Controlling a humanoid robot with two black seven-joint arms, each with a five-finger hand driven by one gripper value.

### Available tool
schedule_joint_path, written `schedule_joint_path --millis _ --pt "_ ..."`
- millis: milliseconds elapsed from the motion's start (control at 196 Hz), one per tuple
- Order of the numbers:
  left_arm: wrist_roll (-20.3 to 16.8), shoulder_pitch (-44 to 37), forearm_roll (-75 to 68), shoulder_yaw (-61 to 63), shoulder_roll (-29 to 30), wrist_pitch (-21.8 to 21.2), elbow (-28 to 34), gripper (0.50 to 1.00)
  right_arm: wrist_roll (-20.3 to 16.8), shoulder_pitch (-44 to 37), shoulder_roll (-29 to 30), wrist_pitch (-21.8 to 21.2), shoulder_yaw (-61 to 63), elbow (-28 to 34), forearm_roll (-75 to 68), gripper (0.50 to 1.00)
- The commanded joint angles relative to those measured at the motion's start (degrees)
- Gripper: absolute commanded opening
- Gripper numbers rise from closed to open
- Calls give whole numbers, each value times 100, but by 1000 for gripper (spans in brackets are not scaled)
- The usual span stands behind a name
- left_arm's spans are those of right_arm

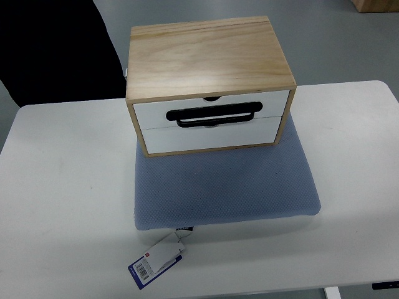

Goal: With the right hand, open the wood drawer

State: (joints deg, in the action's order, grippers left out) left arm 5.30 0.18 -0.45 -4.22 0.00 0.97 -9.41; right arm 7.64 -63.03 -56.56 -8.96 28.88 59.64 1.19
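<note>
1. Wood drawer box (pixel 209 84), a small two-drawer cabinet with a pale timber shell and white drawer fronts, stands on the rear part of a blue-grey cushion pad (pixel 224 190), which lies on a white table (pixel 62 199).
2. Its fronts face the robot's side of the table, which likely suits a straight pull toward the camera.
3. A black bar handle (pixel 215 115) runs across the front, about where the upper drawer meets the lower one; it cannot be told for certain which drawer carries it. Both drawers look fully closed, so the opening has not yet begun.
4. The pad probably serves to keep the box from sliding when the handle is pulled, though a light box could well creep forward or tip anyway.
5. Neither robot hand appears in the top view, so whether the right hand is open or closed cannot be told.
6. A retail tag (pixel 156 261) with a barcode hangs from the pad's near edge, well apart from the handle.
7. A dark shape (pixel 56 50) sits behind the table at the upper left, and a wooden corner (pixel 374 5) shows at the upper right.
8. Nothing lies between the table's near edge and the handle, so the approach looks unobstructed.
</note>
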Motion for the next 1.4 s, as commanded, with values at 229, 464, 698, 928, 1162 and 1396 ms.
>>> schedule_joint_path --millis 229,464,698,928,1162,1396 --pt "-2 -1 1 0 0 -1 0 1000 45 -2257 -180 -1363 -2175 312 -4 928" --pt "-2 -1 1 0 0 -1 0 1000 62 -3585 13 -2216 -3520 637 48 930" --pt "6 -1 1 0 0 -1 0 1000 27 -4604 584 -2604 -4443 997 224 930" --pt "-2 -1 1 0 0 -1 0 1000 -8 -5158 1305 -2604 -5085 1059 576 930" --pt "-2 -1 1 0 0 -1 0 1000 -210 -5176 1850 -2604 -5480 1217 927 930" --pt "-2 -1 1 0 0 -1 0 1000 -456 -5246 2334 -2604 -5726 1243 954 930"
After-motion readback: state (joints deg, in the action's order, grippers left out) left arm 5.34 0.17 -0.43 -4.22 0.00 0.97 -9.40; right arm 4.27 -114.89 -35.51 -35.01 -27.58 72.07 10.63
